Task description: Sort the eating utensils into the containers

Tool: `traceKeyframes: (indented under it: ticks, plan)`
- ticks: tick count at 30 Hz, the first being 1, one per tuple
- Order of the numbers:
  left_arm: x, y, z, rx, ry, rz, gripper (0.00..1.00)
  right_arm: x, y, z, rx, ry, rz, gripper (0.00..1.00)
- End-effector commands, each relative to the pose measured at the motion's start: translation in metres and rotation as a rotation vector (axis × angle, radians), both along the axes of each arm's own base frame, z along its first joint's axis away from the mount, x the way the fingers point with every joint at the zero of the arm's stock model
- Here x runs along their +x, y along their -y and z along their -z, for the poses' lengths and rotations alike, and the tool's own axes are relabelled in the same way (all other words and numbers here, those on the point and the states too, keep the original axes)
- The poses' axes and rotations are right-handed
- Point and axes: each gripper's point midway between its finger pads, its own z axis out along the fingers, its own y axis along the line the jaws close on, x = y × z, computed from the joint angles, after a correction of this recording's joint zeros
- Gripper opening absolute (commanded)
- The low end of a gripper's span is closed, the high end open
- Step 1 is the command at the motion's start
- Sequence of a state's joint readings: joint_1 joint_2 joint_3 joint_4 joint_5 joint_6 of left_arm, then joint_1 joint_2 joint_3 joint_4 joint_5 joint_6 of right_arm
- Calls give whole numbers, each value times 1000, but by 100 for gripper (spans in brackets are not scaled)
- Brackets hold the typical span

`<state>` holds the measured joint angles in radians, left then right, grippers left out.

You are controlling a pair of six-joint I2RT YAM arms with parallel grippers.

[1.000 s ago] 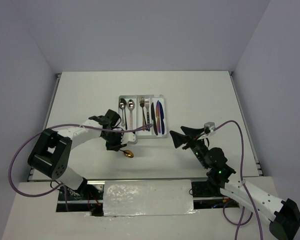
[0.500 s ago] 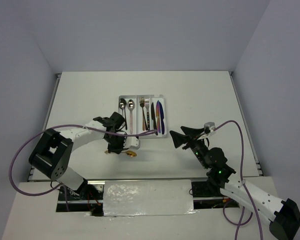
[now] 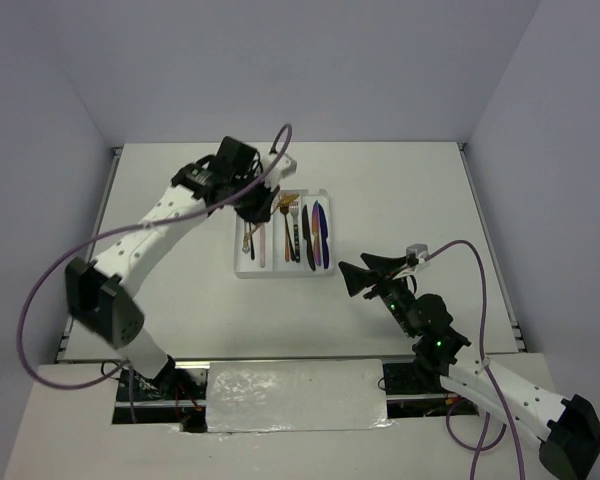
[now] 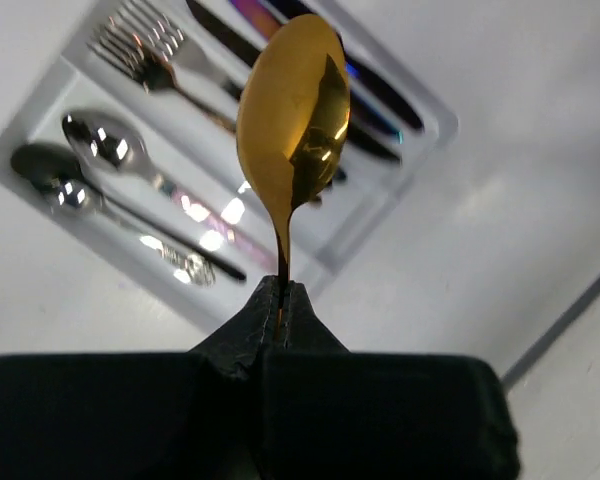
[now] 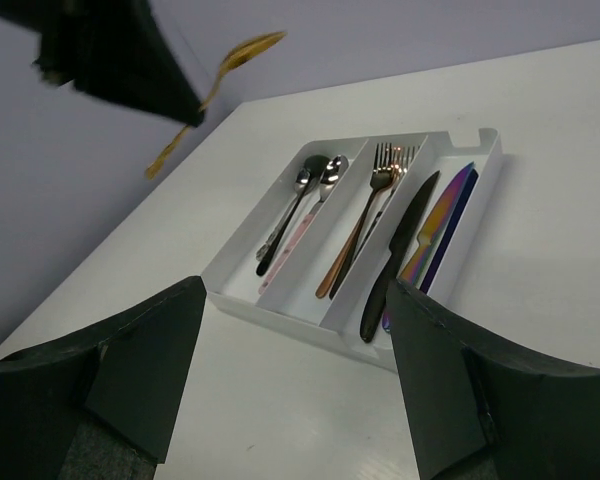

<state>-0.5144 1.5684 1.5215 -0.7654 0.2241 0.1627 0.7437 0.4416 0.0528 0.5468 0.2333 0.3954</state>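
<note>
Gold and mirror-bright, a slim polished metal spoon [image 4: 292, 110] is clamped by its thin handle in the left pincer [image 4: 282, 290], whose black jaws are pressed tight together on it. The oval bowl points away from the fingers and reflects the scene. Pincer and spoon hang in the air above the far left part of the white, shallow, roughly square plastic cutlery tray [image 5: 485, 180], which lies on the matte white counter [image 3: 400, 190].

The tray has a raised rim and two dividers that make three long compartments.
- **Left compartment:** a spoon with a dark bowl and a dark handle [image 5: 285, 225] lies just beside a silver spoon with a pale pinkish handle [image 5: 305, 225].
- **Middle compartment:** a copper-coloured fork [image 5: 355, 235] lies with at least one other fork, the tines at the far end.
- **Right compartment:** a matte black knife [image 5: 400, 250], an iridescent purple knife [image 5: 435, 225] and a dark blue knife [image 5: 455, 215] lie side by side.

The right pincer [image 3: 350, 277] stands wide with nothing between its broad black fingers, near the tray's near right corner and facing it.
</note>
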Motion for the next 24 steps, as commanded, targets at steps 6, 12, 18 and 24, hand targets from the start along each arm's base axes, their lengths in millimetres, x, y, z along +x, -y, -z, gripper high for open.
traceKeyframes:
  ticks: [6,12,18,24]
  plan:
    - [72,33,59,-70,-297,-379,0,2,7,36,-44,-55,38,81]
    - [96,-4,60,-344,-296,-586,0,2,10,40,-35,-59,50,80]
    - [86,-32,83,-364,-264,-734,0,5,10,42,-47,-73,64,80]
    - [94,-42,92,-337,-221,-781,0,8,13,46,-59,-87,87,81]
